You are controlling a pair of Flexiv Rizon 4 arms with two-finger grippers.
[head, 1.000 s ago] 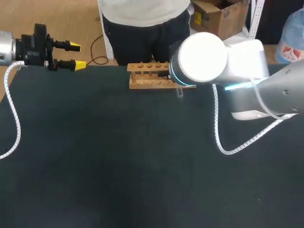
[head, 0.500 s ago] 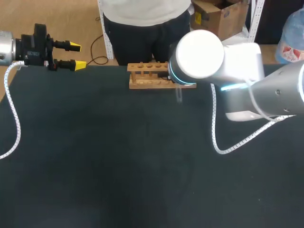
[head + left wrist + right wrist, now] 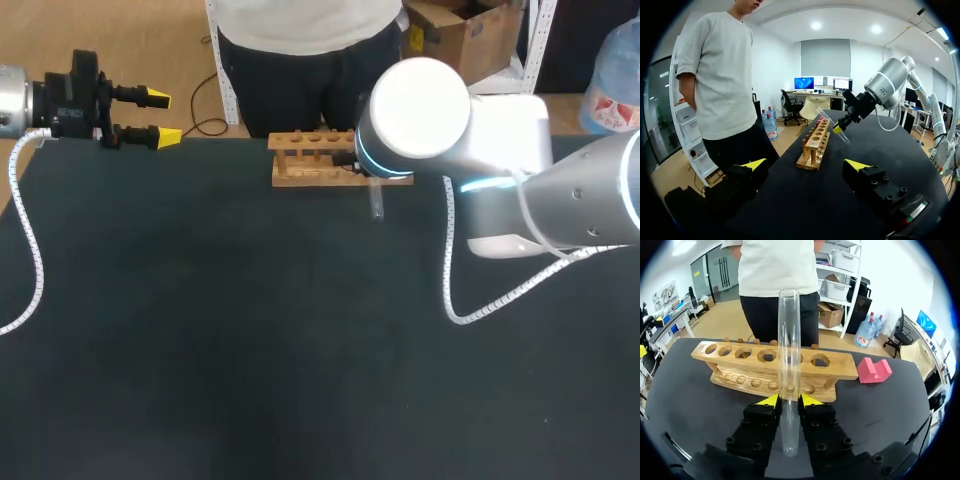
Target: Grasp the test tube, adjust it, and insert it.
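A clear glass test tube [image 3: 789,355] stands between my right gripper's [image 3: 790,400] yellow tips, which are shut on its lower part. Its open end rises past the wooden rack [image 3: 775,367], which lies just ahead with a row of empty holes. In the head view the rack [image 3: 318,160] sits at the table's far edge, and the tube's tip [image 3: 377,206] pokes out below my right arm, which hides the gripper. The left wrist view shows the right gripper [image 3: 840,127] holding the tube [image 3: 832,125] tilted beside the rack [image 3: 815,145]. My left gripper [image 3: 158,116] is open at the far left corner.
A pink block [image 3: 874,371] lies on the black table [image 3: 250,340] beside the rack's right end. My right arm's white cable [image 3: 470,300] hangs over the table's right half.
My right arm has shifted slightly, and the tube's visible tip has come a little nearer in the head view. The left arm has not moved.
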